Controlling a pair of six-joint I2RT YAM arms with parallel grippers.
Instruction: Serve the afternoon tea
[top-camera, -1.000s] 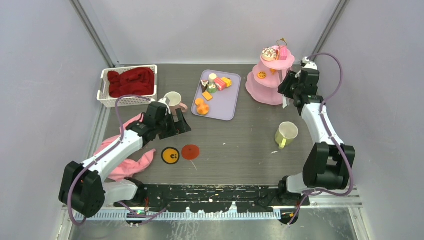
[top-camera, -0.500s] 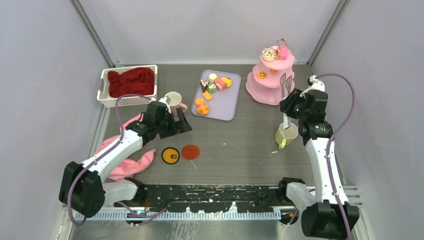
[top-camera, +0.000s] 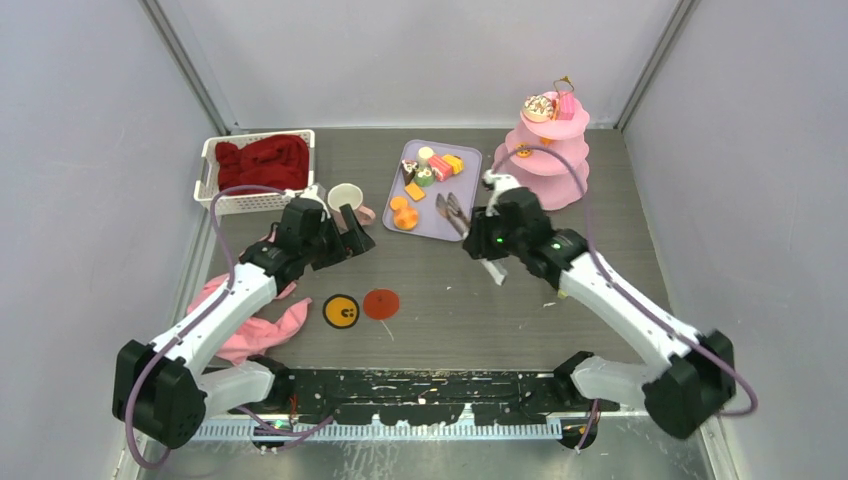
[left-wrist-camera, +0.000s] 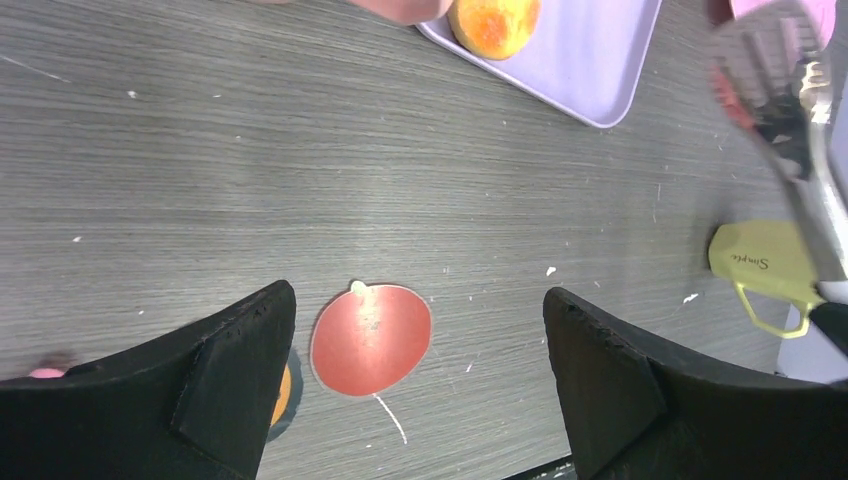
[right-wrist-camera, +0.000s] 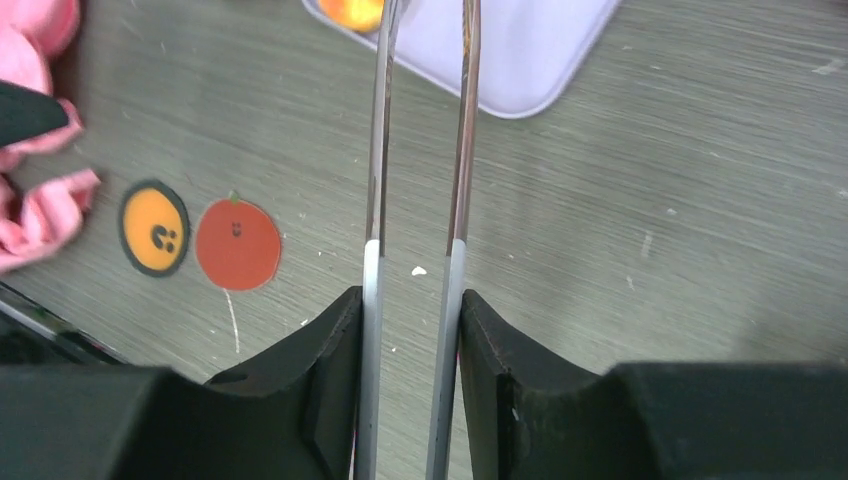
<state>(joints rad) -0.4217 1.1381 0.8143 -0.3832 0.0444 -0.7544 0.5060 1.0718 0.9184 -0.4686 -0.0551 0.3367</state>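
Observation:
Several toy cakes and fruit pieces (top-camera: 430, 170) lie on a lavender tray (top-camera: 455, 228). More sit on the pink tiered stand (top-camera: 545, 165). A cream mug (top-camera: 345, 197) stands left of the tray. A pale yellow-green mug (left-wrist-camera: 765, 262) shows in the left wrist view; my right arm hides it from above. My right gripper (top-camera: 490, 245) is shut on the long metal tweezers (right-wrist-camera: 465, 150), whose tips (top-camera: 450, 210) hang over the tray's near right part. My left gripper (top-camera: 350, 240) is open and empty, just in front of the cream mug.
A red coaster (top-camera: 380, 303) and an orange coaster (top-camera: 341, 311) lie near the front; my left gripper's view looks down on the red one (left-wrist-camera: 370, 340). A pink cloth (top-camera: 255, 320) lies at front left. A white basket (top-camera: 215, 200) holds a red cloth.
My right arm has swung left from beside the pink stand to the table's middle, carrying the tweezers to the tray. My left gripper has shifted slightly towards the cream mug.

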